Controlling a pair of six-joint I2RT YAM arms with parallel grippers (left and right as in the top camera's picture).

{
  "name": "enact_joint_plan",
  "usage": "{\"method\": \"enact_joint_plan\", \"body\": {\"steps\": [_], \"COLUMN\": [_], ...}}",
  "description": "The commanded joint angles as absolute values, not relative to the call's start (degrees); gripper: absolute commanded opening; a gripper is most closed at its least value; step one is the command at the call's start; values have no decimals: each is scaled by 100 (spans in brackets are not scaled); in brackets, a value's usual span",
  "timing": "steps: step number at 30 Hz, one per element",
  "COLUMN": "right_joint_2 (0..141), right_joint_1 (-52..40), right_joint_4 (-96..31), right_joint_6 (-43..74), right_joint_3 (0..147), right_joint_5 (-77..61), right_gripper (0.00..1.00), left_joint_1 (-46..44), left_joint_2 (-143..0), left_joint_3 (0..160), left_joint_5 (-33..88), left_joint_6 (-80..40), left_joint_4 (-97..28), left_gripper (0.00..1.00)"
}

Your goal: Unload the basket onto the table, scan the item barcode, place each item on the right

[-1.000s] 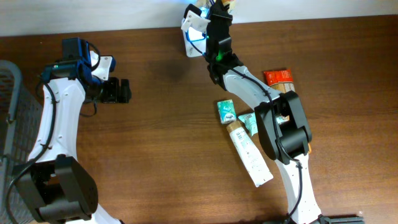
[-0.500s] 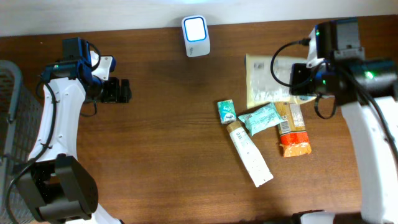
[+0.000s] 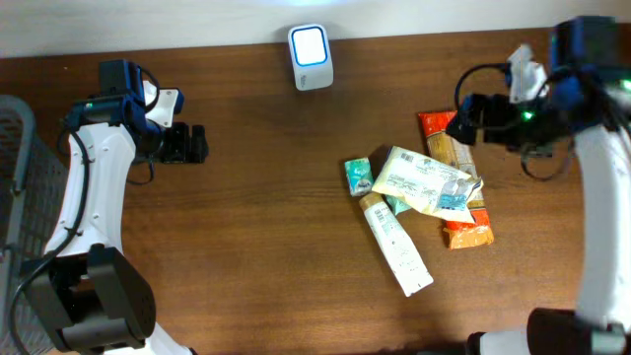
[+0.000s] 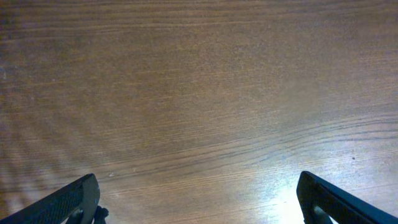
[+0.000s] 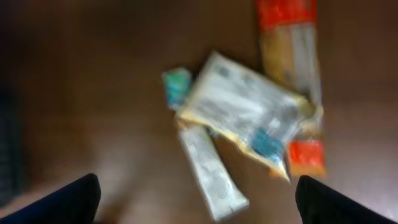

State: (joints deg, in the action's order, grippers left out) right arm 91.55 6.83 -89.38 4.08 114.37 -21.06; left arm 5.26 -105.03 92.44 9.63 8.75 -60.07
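The white barcode scanner [image 3: 311,57] with a lit blue face stands at the table's back edge. A cream pouch [image 3: 424,182] [image 5: 242,112] lies on top of a pile of packets right of centre. My right gripper [image 3: 461,123] [image 5: 199,208] hovers open just behind the pile, holding nothing; its wrist view is blurred. My left gripper [image 3: 194,144] [image 4: 199,205] hangs open over bare wood far to the left, with nothing between its fingers.
The pile also holds a small green pack [image 3: 359,176], a white tube [image 3: 396,247] and a long orange packet with red ends [image 3: 467,229]. A dark wire basket [image 3: 15,197] stands at the left edge.
The right arm has left the scanner and swung back over the pile. Its gripper has opened, and the cream pouch now lies on top of the other packets. The left arm has not moved.
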Motion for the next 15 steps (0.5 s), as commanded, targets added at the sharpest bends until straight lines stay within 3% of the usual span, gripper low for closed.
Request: {"method": "enact_joint_plan", "body": {"steps": [1,6,8,11,12,13,15], "right_joint_2": [8947,7878,7347,5017,4475,3374,2231], "right_joint_1": [644,626,626,628,628,626,624], "right_joint_4": [-8986,-9070,-8488,-4165,-3234,-1540,-161], "right_joint_6": [377,-30,-158,-172,-172,-165,-150], "right_joint_3": [12398,12407,11950,7467,6399,4357,2506], "right_joint_5": [-2591,-1643,-1201,-1267,-1288,-1308,-1323], "right_gripper": [99,99,99,99,99,99,98], "left_joint_1": [515,515,515,515,515,515,515], "left_joint_2": [-10510,-10510,-10510,-10510,-10510,-10510,-10510], "left_joint_3": [9271,9271,9271,9271,9271,9271,9271], "left_joint_5": [1011,1011,1011,1011,1011,1011,1011], "left_joint_6": [825,823,823,823,823,823,825], "left_joint_4": [-6005,-6005,-6005,-6005,-6005,-6005,-6005], "left_gripper": [99,99,99,99,99,99,99]}}
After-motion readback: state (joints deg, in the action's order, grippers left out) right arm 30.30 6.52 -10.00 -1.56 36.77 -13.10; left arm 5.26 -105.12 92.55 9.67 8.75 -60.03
